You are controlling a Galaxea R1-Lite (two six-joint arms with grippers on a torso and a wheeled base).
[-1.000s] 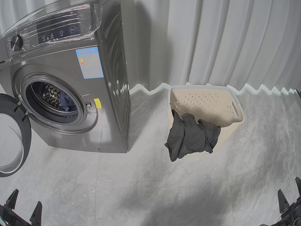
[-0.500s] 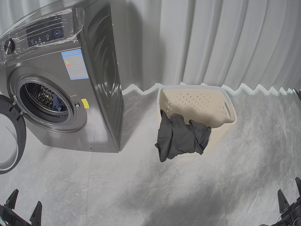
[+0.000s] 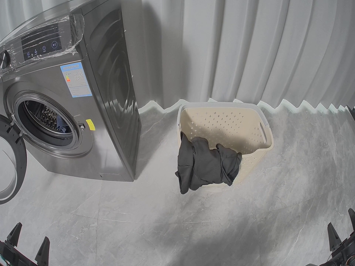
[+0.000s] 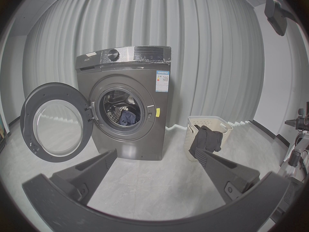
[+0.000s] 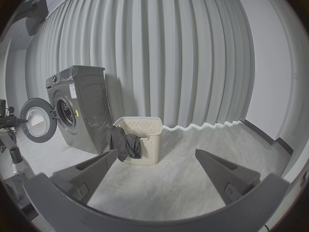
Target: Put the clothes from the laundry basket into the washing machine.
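**Desk:** Where do the clothes lie?

**Photographer:** A dark grey garment (image 3: 205, 163) drapes over the near rim of the cream laundry basket (image 3: 225, 124). It is bunched at the top and hangs down the outer wall on the robot's side. Whether its lowest fold meets the floor (image 3: 185, 222) cannot be told. A blue garment (image 4: 127, 117) lies inside the drum (image 3: 46, 117) of the washing machine (image 3: 107, 93).

**Desk:** And how do machine and basket stand?

**Photographer:** Both stand on the grey marbled floor along its far edge, close to the hem of a pleated white curtain (image 3: 240, 37). The steel-grey machine sits toward the far left, and the basket stands upright to its right, with a strip of floor between them. The machine's round door (image 4: 56, 123) is swung wide open, hinged on the side away from the basket. The drum mouth faces the near left of the floor.

**Desk:** The robot's pincers?

**Photographer:** The left pincer (image 3: 31, 231) hangs over the near edge of the floor at the left, its two dark fingers spread apart with only floor between them. The right pincer (image 3: 340, 217) hangs over the near edge at the right, its fingers also apart and gripping nothing. Both are well apart from the basket and the machine.
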